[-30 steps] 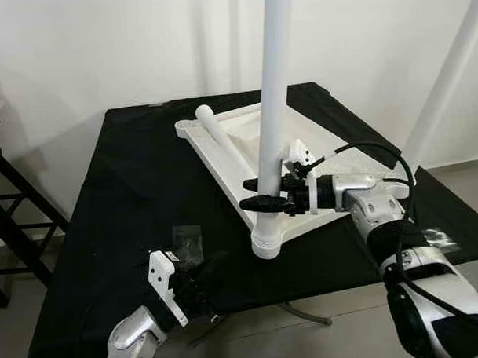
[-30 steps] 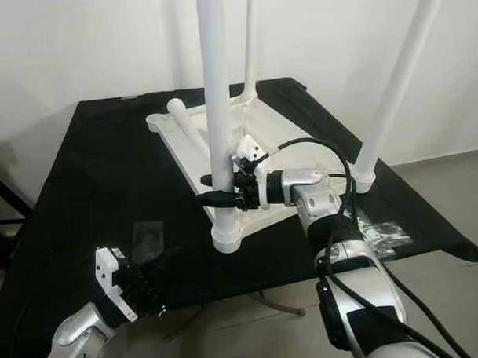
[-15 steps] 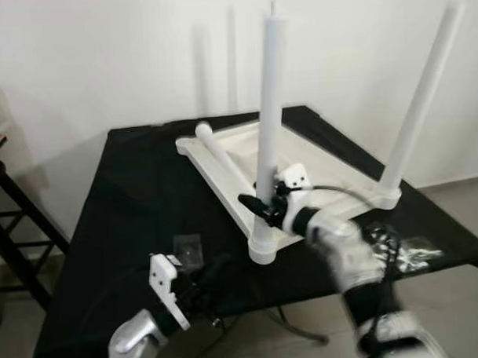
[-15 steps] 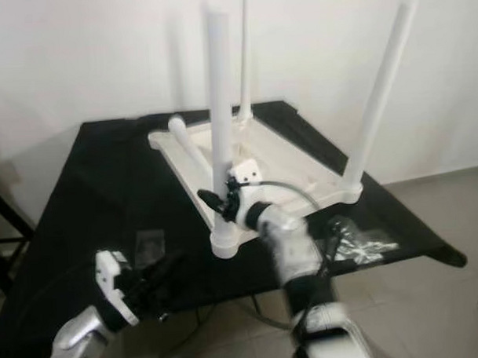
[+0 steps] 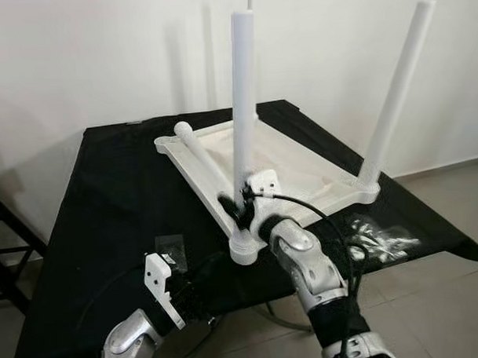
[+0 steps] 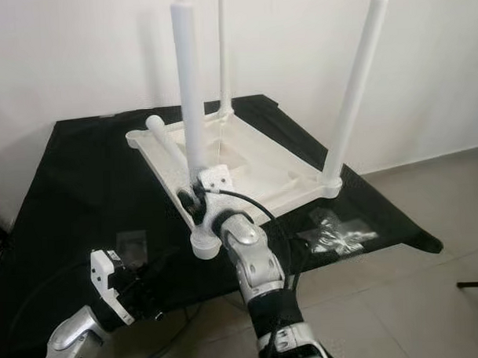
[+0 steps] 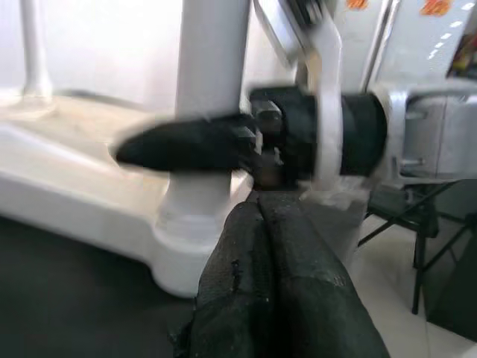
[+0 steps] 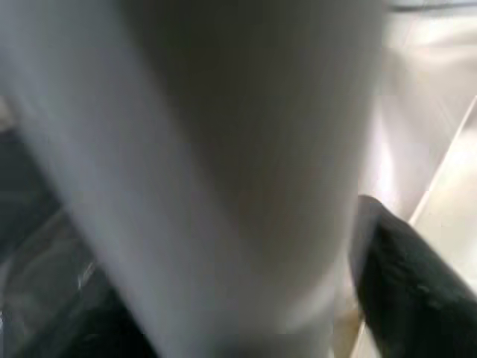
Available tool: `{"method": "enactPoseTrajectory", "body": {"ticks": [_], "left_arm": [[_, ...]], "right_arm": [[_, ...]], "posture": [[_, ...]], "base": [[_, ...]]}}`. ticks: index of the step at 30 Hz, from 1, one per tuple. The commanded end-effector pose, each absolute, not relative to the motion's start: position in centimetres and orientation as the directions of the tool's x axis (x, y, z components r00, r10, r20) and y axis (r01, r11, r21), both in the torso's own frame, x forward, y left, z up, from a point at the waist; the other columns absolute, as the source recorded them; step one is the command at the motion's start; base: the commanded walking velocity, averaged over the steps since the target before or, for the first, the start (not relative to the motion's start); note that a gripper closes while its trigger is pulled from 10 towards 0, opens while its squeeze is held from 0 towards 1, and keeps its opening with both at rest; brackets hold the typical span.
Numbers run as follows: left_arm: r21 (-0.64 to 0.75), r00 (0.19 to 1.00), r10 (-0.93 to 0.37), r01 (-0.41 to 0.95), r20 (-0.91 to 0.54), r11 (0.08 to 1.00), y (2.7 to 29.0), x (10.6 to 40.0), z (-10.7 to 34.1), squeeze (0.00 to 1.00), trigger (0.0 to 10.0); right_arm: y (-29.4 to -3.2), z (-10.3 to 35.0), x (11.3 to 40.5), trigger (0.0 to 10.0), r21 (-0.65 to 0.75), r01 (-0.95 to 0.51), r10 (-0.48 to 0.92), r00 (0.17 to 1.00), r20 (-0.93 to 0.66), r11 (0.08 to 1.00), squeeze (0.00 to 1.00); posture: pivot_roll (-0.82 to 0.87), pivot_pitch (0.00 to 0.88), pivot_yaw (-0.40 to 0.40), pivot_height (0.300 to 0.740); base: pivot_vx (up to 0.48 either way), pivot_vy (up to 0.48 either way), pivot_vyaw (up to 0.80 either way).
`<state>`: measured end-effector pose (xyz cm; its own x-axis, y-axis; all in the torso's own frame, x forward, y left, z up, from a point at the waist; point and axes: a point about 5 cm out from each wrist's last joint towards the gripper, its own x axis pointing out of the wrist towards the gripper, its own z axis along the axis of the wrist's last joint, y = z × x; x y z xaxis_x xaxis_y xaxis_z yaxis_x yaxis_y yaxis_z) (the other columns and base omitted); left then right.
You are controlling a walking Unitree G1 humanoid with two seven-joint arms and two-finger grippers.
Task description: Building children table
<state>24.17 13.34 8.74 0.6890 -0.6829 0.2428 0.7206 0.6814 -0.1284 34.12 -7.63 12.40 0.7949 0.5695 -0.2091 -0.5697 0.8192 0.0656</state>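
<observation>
Left eye view: the left gripper (image 5: pixel 197 284) hangs low by the black table's (image 5: pixel 114 199) near edge, fingers pressed together. Beyond, the right gripper (image 5: pixel 238 208) pinches the near leg (image 5: pixel 242 124) of the upturned white tabletop (image 5: pixel 301 165).

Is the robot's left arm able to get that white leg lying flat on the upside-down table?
Probably not yet. The left gripper sits low at the black table's near edge, and the loose leg lies farther back on the upturned tabletop, with the right gripper and upright leg partly between.
</observation>
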Motion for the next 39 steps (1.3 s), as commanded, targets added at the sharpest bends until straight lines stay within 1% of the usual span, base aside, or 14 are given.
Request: {"method": "enactPoseTrajectory", "body": {"ticks": [1,4,5,8,17,18,19,20,33,34,35,36,37,39], "left_arm": [[-0.128,0.681,-0.695,0.729,0.229,0.672,13.4,24.3,8.6,0.0,10.0],[-0.129,0.681,-0.696,0.73,0.229,0.671,13.3,24.3,8.6,0.0,10.0],[-0.129,0.681,-0.695,0.729,0.229,0.672,13.3,24.4,8.6,0.0,10.0],[-0.128,0.682,-0.695,0.729,0.229,0.673,13.2,24.4,8.6,0.0,10.0],[-0.123,0.685,-0.693,0.725,0.227,0.677,13.2,24.5,8.6,0.0,10.0],[-0.122,0.685,-0.692,0.725,0.226,0.678,13.3,24.4,8.6,0.0,10.0],[-0.122,0.685,-0.692,0.725,0.226,0.678,13.3,24.4,8.6,0.0,10.0],[-0.122,0.686,-0.692,0.725,0.226,0.678,13.3,24.4,8.5,0.0,10.0],[-0.129,0.682,-0.696,0.729,0.227,0.672,13.2,24.3,8.5,0.0,10.0],[-0.13,0.681,-0.696,0.729,0.228,0.672,13.2,24.2,8.5,0.0,10.0],[-0.13,0.681,-0.695,0.729,0.229,0.672,13.4,24.2,8.5,0.0,10.0],[-0.13,0.681,-0.695,0.729,0.229,0.672,13.4,24.2,8.5,0.0,10.0],[-0.131,0.681,-0.695,0.729,0.229,0.672,13.4,24.2,8.6,0.0,10.0],[-0.131,0.682,-0.695,0.728,0.227,0.673,13.5,24.2,8.5,0.0,10.0]], "right_arm": [[-7.0,14.2,34.7,10.0,0.079,-0.673,0.676,0.724,-0.139,0.736,1.0],[-7.1,15.3,34.4,10.0,0.063,-0.773,0.774,0.625,-0.1,0.632,1.0],[-7.9,15.9,34.4,10.0,0.017,-0.853,0.85,0.517,-0.101,0.521,0.0],[-9.4,16.5,34.8,10.0,-0.02,-0.921,0.91,0.388,-0.146,0.39,0.0],[-11.1,18.6,36.8,10.0,-0.011,-0.95,0.936,0.309,-0.167,0.312,0.0],[-11.1,18.9,36.9,8.5,0.004,-0.954,0.942,0.295,-0.16,0.299,0.0],[-11.1,18.9,36.9,8.5,0.004,-0.954,0.942,0.295,-0.16,0.299,0.0],[-11.1,19.0,36.9,0.0,0.013,-0.958,0.947,0.282,-0.155,0.287,0.0],[-12.4,17.4,36.6,0.0,0.004,-0.908,0.901,0.415,-0.127,0.419,0.0],[-12.4,16.0,36.3,0.0,0.016,-0.841,0.835,0.533,-0.134,0.54,0.0],[-12.0,14.3,36.1,0.0,0.043,-0.616,0.617,0.78,-0.109,0.786,0.0],[-12.0,14.3,36.1,0.0,0.043,-0.616,0.617,0.78,-0.109,0.786,0.0],[-11.0,11.1,33.6,0.0,0.088,-0.434,0.443,0.88,-0.174,0.897,0.0],[-9.4,8.9,31.2,0.0,0.078,-0.385,0.393,0.889,-0.236,0.919,0.0]], "posture": [[0.0,0.0,0.004,0.74],[0.0,0.0,0.004,0.74],[0.01,0.0,-0.001,0.74],[0.01,0.0,-0.003,0.74],[0.03,0.0,-0.011,0.74],[0.03,0.0,-0.009,0.74],[0.03,0.0,-0.009,0.74],[0.03,0.0,-0.009,0.74],[0.01,0.0,-0.001,0.74],[0.0,0.0,-0.01,0.74],[-0.01,0.0,-0.013,0.74],[-0.01,0.0,-0.013,0.74],[-0.01,0.0,-0.011,0.74],[-0.01,0.0,0.002,0.74]], "base": [[0.0,0.0,0.0],[0.0,0.0,0.0],[0.0,0.0,0.0],[0.0,0.0,0.0],[0.0,0.0,0.0],[0.0,0.0,0.0],[0.0,0.0,0.0],[0.0,0.0,0.0],[0.0,0.0,0.0],[0.0,0.0,0.0],[0.0,0.0,0.0],[0.0,0.0,0.0],[0.0,0.0,0.0],[0.0,0.0,0.0]]}}
